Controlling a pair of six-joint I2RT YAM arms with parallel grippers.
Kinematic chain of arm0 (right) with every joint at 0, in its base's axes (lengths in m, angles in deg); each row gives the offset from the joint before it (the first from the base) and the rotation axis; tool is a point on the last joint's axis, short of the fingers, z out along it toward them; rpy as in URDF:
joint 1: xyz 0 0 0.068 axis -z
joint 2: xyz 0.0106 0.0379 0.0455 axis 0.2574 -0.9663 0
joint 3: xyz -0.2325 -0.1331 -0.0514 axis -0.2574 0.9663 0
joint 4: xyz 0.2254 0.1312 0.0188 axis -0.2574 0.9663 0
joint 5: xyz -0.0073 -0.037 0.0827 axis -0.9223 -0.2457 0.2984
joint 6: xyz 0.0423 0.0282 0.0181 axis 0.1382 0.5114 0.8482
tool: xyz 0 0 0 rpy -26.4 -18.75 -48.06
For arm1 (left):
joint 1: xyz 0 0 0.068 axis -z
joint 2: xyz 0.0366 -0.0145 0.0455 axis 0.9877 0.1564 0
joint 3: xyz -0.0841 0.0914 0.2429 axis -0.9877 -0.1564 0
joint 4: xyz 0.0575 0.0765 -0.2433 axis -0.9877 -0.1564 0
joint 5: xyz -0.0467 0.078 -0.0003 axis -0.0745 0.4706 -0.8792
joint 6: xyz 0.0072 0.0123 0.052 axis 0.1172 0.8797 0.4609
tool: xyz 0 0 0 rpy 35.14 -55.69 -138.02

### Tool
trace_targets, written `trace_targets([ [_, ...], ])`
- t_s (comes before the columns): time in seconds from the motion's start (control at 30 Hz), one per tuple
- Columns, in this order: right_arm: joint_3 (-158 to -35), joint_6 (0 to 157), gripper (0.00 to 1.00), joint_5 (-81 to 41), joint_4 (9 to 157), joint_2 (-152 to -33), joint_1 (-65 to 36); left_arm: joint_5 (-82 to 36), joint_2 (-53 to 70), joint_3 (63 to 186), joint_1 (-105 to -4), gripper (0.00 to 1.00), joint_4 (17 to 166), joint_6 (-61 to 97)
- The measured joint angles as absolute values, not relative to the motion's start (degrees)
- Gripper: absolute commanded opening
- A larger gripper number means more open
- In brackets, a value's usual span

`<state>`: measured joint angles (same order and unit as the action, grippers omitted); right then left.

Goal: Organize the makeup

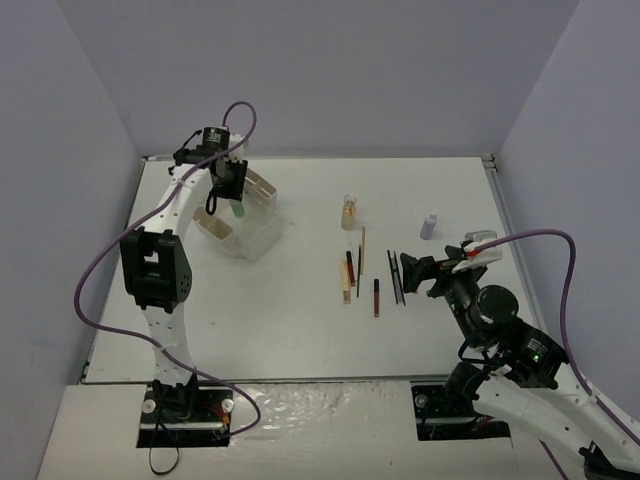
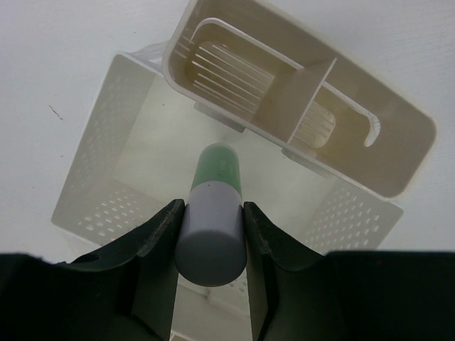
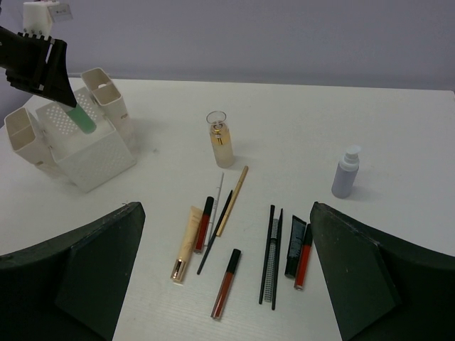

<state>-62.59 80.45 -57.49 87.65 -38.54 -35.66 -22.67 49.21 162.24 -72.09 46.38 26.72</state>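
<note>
My left gripper is shut on the pale green bottle, grey cap toward the camera, held tilted over the white compartmented box; bottle and box also show in the right wrist view. My right gripper is open and empty, above several sticks and tubes lying in two loose groups on the table. The gold bottle and the grey-lilac bottle stand upright beyond them.
The box has a perforated square bin and a narrow divided side compartment. White walls enclose the table on three sides. The table's near edge runs by the arm bases.
</note>
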Motion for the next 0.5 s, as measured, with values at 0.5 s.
trace_targets([
  [0.5,-62.48,80.45,1.0,-57.48,87.65,-38.67,-35.82,-22.31,51.89,159.18,-73.32,0.04,50.79,30.25],
])
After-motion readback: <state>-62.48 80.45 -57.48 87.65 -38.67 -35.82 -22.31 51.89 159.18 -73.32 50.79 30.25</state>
